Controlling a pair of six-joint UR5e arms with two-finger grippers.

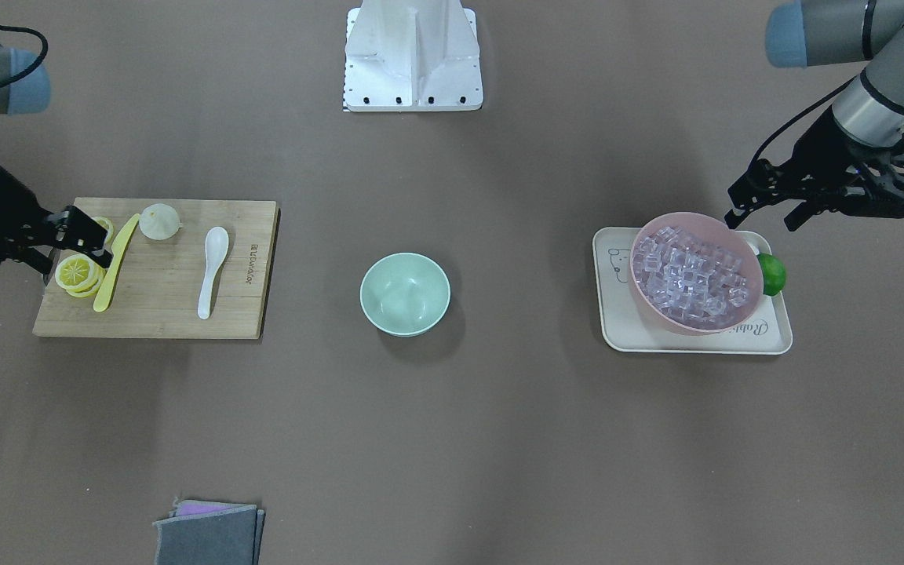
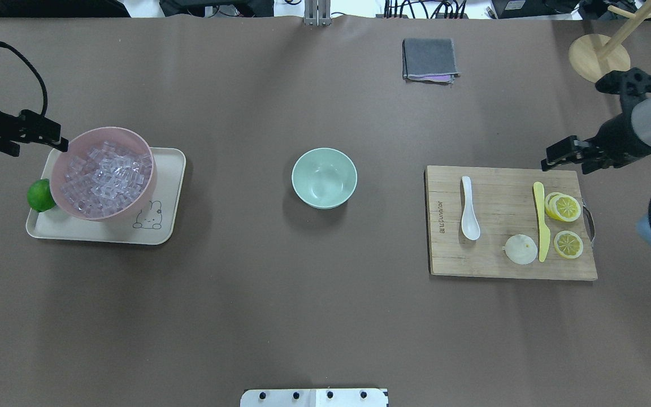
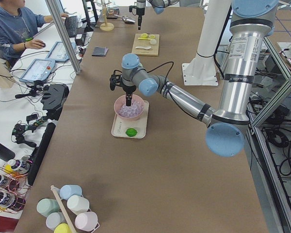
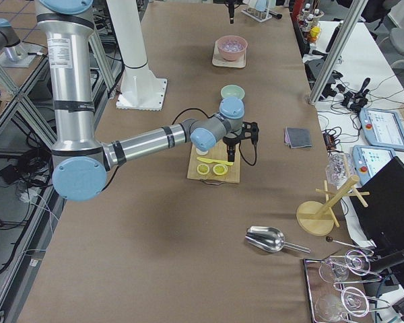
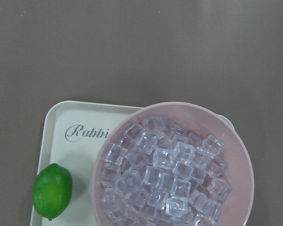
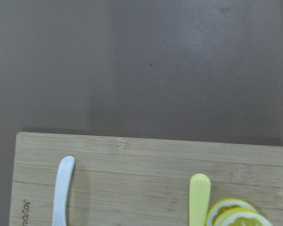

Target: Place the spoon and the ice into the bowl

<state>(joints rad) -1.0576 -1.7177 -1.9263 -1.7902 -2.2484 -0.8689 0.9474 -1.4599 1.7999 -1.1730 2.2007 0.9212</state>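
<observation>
The white spoon (image 1: 213,267) lies on a wooden cutting board (image 1: 162,314); it also shows in the overhead view (image 2: 468,215) and the right wrist view (image 6: 63,188). The mint-green bowl (image 1: 405,294) stands empty at the table's middle (image 2: 324,178). The ice (image 1: 691,275) fills a pink bowl (image 2: 133,212) on a cream tray (image 2: 161,169), and is seen close in the left wrist view (image 5: 165,174). My left gripper (image 2: 37,148) hovers open and empty by the pink bowl's outer rim (image 1: 762,220). My right gripper (image 2: 567,167) hovers open and empty over the board's outer end (image 1: 75,243).
A yellow knife (image 2: 540,220), lemon slices (image 2: 565,208) and a pale lemon end (image 2: 520,249) share the board. A lime (image 2: 40,195) sits on the tray beside the pink bowl. A folded grey cloth (image 2: 428,59) and a wooden stand (image 2: 599,53) are at the far side.
</observation>
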